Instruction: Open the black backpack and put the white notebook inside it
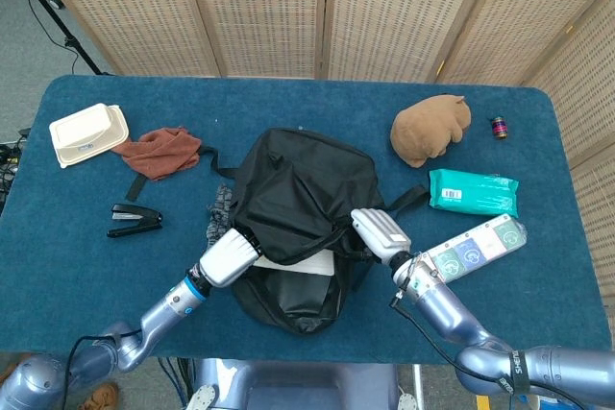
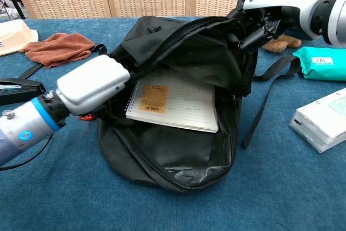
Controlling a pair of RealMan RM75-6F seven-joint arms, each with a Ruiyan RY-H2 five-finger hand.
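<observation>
The white spiral-bound notebook (image 2: 173, 103), ruled with a tan label, lies inside the open black fabric backpack (image 2: 184, 150), just right of the left hand (image 2: 92, 84); whether its fingers are apart or closed cannot be told. Above, the right hand (image 2: 265, 17) grips the backpack's zippered upper flap (image 2: 216, 52).

The right hand (image 2: 268, 12) grips the upper edge of the black backpack (image 2: 178, 112), holding its mouth wide. Below that hand, the white notebook (image 2: 174, 101) lies inside the opening. The left hand (image 2: 92, 84) sits just beside the notebook's spiral edge.
</observation>
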